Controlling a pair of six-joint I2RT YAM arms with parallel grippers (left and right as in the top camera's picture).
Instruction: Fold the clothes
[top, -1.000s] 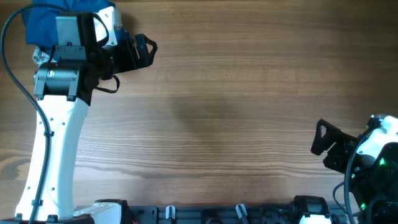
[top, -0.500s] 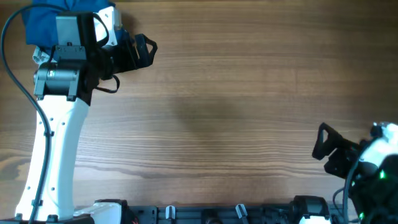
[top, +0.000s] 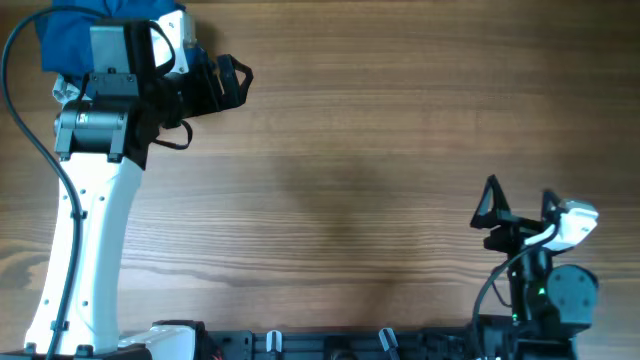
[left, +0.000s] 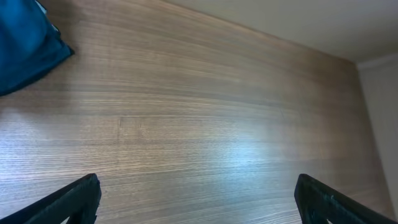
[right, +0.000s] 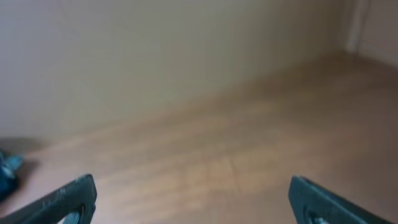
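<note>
Shirt (top: 62, 38): blue, bunched, upper left of table (top: 380, 150).
Left end effector (top: 240, 80): upper left, near shirt, wide open, empty.
Right end effector (top: 520, 200): lower right, wide open, empty.

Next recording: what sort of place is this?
Likely a robotics lab bench: a wood-grain tabletop, a white robot arm and a second arm at its edge, a plain pale wall behind.

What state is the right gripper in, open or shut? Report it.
Open. The right gripper shows both fingers wide apart, only table between them.
</note>
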